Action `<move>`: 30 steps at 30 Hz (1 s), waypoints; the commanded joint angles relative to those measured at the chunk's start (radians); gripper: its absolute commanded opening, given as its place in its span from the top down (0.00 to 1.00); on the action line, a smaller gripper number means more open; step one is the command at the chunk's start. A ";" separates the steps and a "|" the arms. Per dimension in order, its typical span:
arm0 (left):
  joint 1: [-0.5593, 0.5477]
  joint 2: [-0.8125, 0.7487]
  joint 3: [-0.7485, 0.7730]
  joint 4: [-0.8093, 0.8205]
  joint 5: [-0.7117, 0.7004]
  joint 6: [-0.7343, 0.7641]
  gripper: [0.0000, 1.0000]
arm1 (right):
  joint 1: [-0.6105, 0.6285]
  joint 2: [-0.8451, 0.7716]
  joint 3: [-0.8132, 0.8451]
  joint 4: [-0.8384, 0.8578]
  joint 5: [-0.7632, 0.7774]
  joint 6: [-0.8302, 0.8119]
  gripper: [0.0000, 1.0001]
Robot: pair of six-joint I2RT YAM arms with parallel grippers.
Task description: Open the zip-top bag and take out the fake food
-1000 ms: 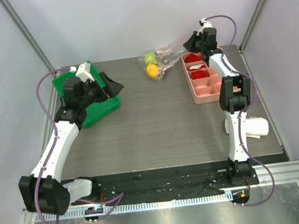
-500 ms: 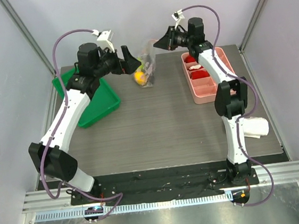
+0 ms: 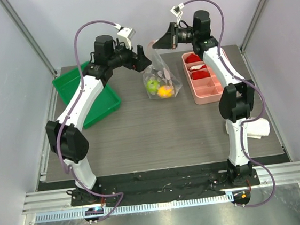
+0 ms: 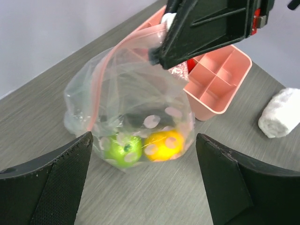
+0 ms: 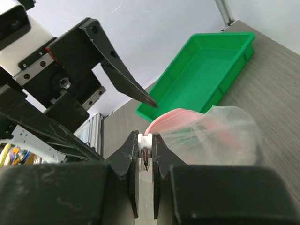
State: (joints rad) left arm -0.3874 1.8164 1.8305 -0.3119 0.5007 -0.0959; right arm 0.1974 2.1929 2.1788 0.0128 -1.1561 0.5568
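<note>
The zip-top bag point(image 3: 163, 74) hangs by one end of its pink zip strip point(image 4: 104, 75) from my right gripper point(image 3: 157, 43). Its bottom seems to rest on the table. The lime green fruit point(image 3: 151, 84) and the yellow-orange fruit point(image 3: 164, 91) lie inside at the bottom, also in the left wrist view point(image 4: 123, 148) point(image 4: 163, 145). My right gripper point(image 5: 146, 143) is shut on the white slider point(image 5: 146, 139) at the strip's end. My left gripper point(image 3: 143, 59) is open and empty just left of the bag, its fingers point(image 4: 51, 183) wide apart and facing the fruits.
A pink compartment tray point(image 3: 210, 91) with red-and-white pieces stands to the right of the bag. A green tray point(image 3: 87, 105) lies at the left. A white roll point(image 3: 255, 128) lies near the right arm's base.
My right gripper has lifted the bag's strip end up and leftward, so the bag now hangs. My left arm has swung from the green tray up to the bag's left side.
</note>
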 commanded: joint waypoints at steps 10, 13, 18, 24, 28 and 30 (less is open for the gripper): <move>-0.030 0.107 0.028 0.172 -0.053 0.195 0.15 | 0.028 -0.082 -0.200 0.453 -0.197 0.260 0.99; -0.027 0.129 0.075 0.103 -0.096 0.277 0.22 | 0.027 -0.042 -0.220 0.911 -0.255 0.648 0.98; 0.004 0.071 0.020 0.079 -0.029 0.334 0.31 | 0.027 0.230 0.062 1.473 -0.321 1.323 0.98; 0.045 0.047 0.007 0.136 0.024 0.278 0.18 | 0.028 0.294 0.162 1.561 -0.326 1.486 0.98; 0.047 0.171 0.165 -0.009 0.047 0.275 0.12 | 0.025 0.292 0.139 1.509 -0.274 1.490 0.98; 0.047 0.211 0.185 -0.006 0.105 0.257 0.12 | 0.028 0.251 0.080 1.486 -0.249 1.452 0.98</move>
State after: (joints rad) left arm -0.3359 1.9671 1.9446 -0.2760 0.5262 0.1696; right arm 0.2203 2.5206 2.3146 1.2640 -1.4620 1.9255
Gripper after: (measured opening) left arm 0.873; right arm 0.140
